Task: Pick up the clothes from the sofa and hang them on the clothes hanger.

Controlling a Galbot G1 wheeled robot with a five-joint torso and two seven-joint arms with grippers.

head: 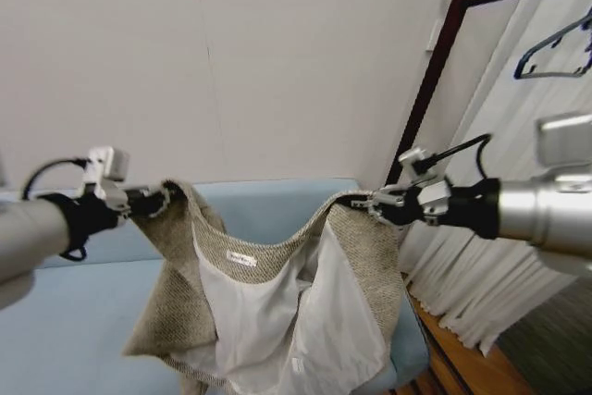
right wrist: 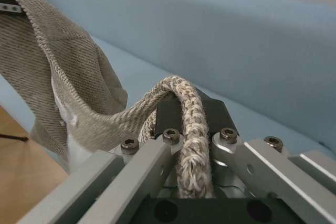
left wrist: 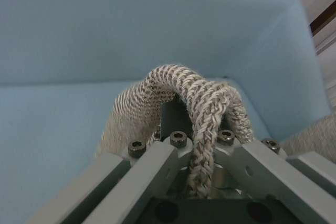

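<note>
The left gripper (head: 148, 201) reaches in from the left, its jaws pinching the braided trim (left wrist: 205, 129) at 1 shoulder of a beige herringbone tweed vest (head: 365, 270). The vest hangs in the air between the 2 arms, stretched open and sagging in the middle. It shows a white lining (head: 277, 321) and a small label (head: 241, 259) under the neckline. Its lower part drops in front of the seat of the pale blue sofa (head: 65, 321). At the other shoulder, the right gripper (head: 363, 201) is clamped on the same braided edge. Behind the vest is a plain off-white wall (head: 231, 53). To the right stands a dark brown clothes rack (head: 442, 57) with 1 dark hanger (head: 555, 48) on it. White curtains (head: 472, 284) hang over a wooden floor (head: 467, 367).
</note>
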